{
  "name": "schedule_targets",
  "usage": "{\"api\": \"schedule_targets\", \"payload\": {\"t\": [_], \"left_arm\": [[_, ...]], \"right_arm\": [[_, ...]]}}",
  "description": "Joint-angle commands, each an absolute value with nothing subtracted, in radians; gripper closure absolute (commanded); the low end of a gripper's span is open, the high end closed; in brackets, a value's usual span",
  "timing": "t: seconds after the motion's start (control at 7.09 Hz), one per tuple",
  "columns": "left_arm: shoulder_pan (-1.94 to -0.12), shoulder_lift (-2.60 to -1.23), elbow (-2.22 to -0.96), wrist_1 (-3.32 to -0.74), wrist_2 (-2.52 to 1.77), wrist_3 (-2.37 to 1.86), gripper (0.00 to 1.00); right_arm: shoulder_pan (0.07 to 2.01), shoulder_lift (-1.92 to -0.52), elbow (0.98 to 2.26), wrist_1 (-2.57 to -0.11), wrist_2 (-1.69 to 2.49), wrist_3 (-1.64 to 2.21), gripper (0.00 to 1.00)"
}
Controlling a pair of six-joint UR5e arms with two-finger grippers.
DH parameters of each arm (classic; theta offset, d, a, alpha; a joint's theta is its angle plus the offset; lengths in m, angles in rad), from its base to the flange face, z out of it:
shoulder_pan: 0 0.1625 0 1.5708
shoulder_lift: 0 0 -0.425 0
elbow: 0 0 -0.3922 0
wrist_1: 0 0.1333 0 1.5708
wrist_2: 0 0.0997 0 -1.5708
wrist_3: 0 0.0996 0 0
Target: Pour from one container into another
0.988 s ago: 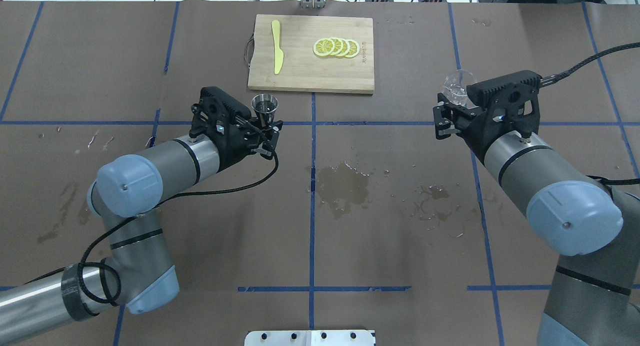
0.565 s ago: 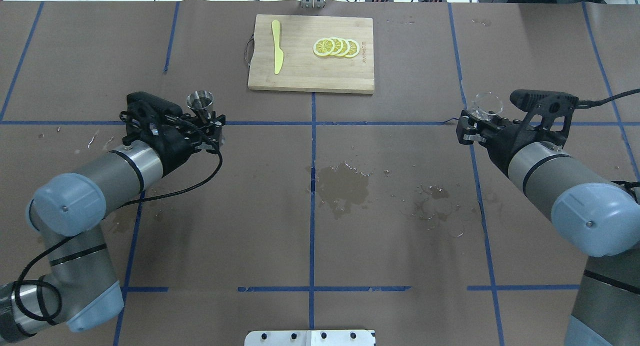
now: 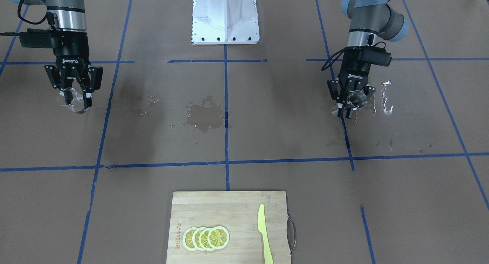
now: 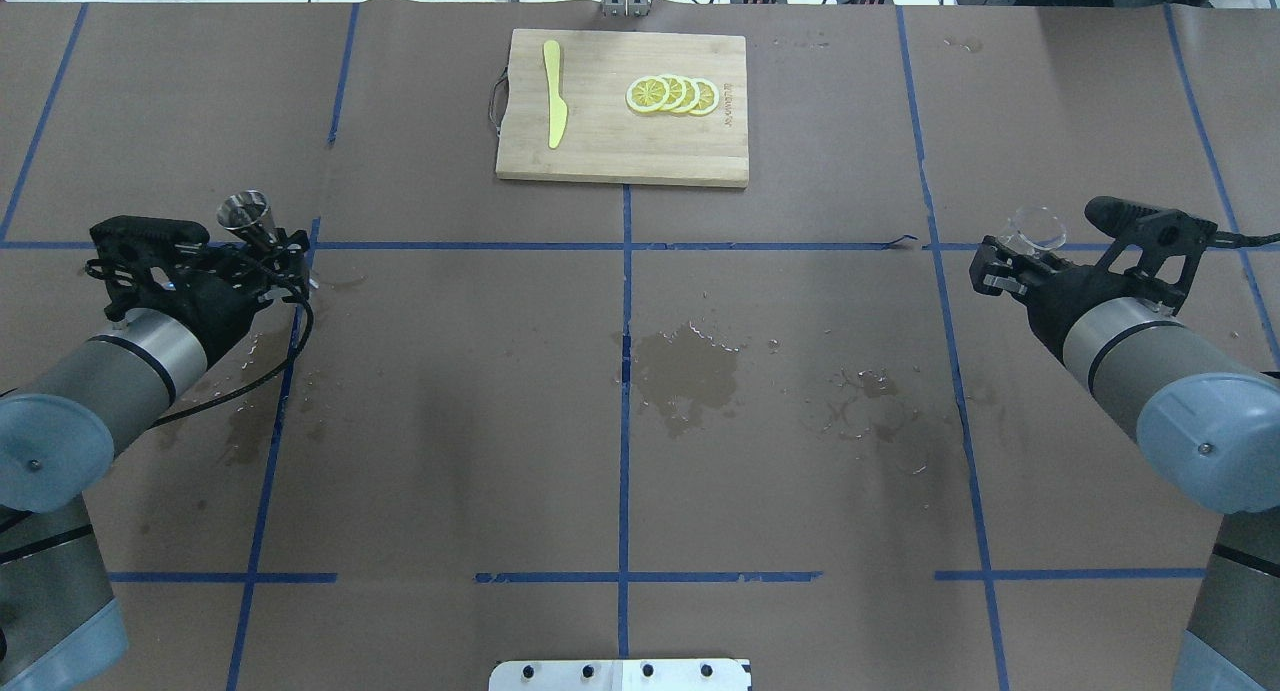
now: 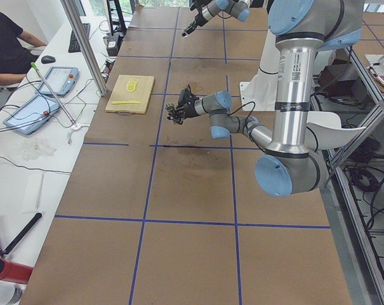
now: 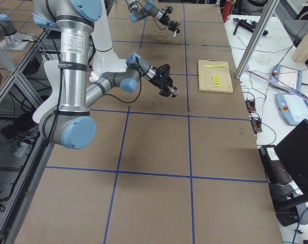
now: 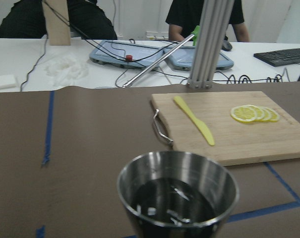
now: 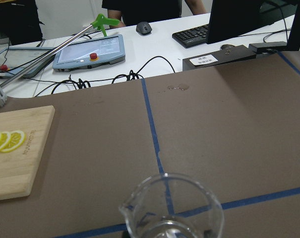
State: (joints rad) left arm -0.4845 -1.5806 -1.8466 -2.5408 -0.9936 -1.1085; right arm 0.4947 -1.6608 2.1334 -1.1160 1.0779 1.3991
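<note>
A small metal cup [image 4: 245,213] stands upright in my left gripper [image 4: 272,249], which is shut on it at the table's left side. The left wrist view shows dark liquid inside the metal cup [image 7: 177,193]. My right gripper [image 4: 1003,266] is shut on a clear glass beaker [image 4: 1036,228] with a spout, held upright at the table's right side. In the right wrist view the glass beaker [image 8: 172,208] looks almost empty. The front view shows the cup [image 3: 358,98] on its right and the beaker [image 3: 73,102] on its left, far apart.
A wooden cutting board [image 4: 620,141] at the far middle carries lemon slices [image 4: 672,94] and a yellow knife [image 4: 553,91]. Wet patches [image 4: 685,366] mark the brown paper in the middle, with more under my left arm. People sit behind the far edge.
Both arms have swung outward: the left with the metal cup went to the left, the right with the glass beaker went to the right. The beaker now stands upright.
</note>
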Motion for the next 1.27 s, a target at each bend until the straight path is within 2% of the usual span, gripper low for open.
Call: {"api": "schedule_targets", "payload": {"t": [0.0, 0.56, 1.13], "left_arm": [[-0.479, -1.537, -1.827, -2.54, -0.844, -1.211, 1.0], [-0.338, -1.539, -1.749, -2.528, -0.631, -1.239, 1.0], [-0.269, -1.54, -1.669, -2.526, -0.554, -1.315, 1.0]], "right_arm": [[0.495, -1.664, 2.07, -1.111, 1.045, 1.376, 1.0], [0.492, -1.701, 2.069, -1.002, 1.051, 1.37, 1.0], [0.48, -1.695, 2.066, -1.002, 1.046, 1.37, 1.0]]}}
